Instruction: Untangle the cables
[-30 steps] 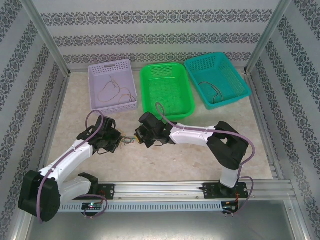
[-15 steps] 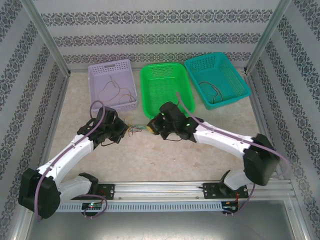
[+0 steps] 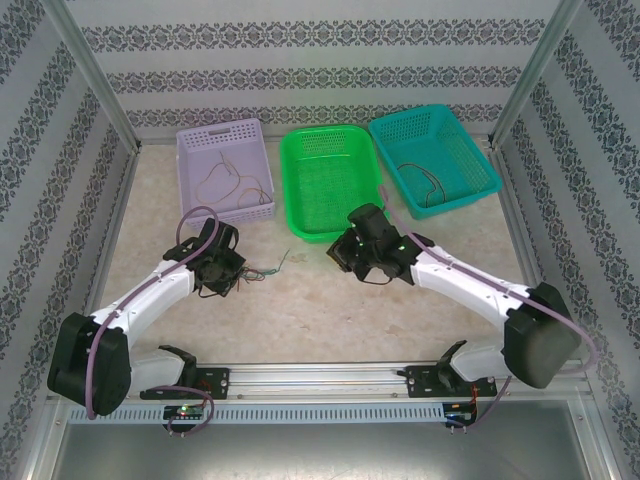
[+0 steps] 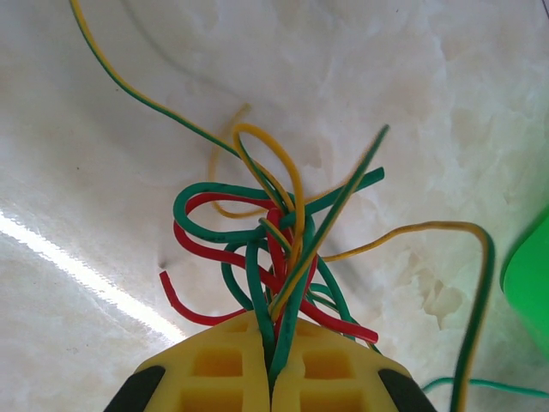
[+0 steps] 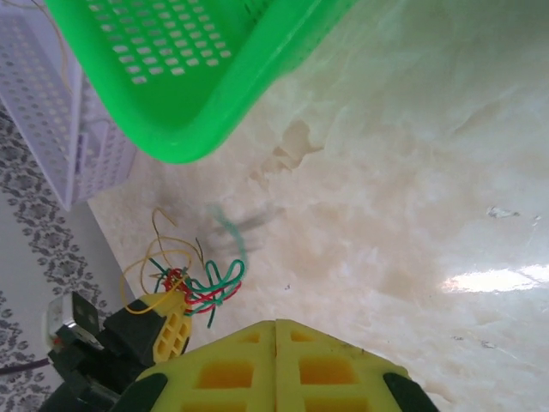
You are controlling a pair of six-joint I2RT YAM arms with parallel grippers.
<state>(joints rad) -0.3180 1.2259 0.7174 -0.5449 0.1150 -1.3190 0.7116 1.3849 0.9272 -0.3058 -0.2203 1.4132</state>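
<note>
So the left gripper (image 4: 273,348) is clenched on the stems of the wire tangle (image 4: 273,249), and the knot of green, red and yellow-green loops fans out just ahead of its yellow pads (image 4: 214,365), held up above the marble table (image 4: 429,103). The right gripper (image 5: 276,343) has its pads slightly open with nothing between them, and it sits well apart from the knot, close under the green basket (image 5: 171,77).

There's also a loose green wire (image 3: 284,262) lying between the two grippers. Can't tell if it's clear of the knot.

Best bet for the next pull: the left one just anchors, no twisting. The right one should open up, come in low and pinch one free end, probably the long yellow-green wire (image 4: 476,292) sweeping out on the basket side of the left gripper. Then draw it straight away from the left pads, slowly, so the loops slide instead of cinching
</note>
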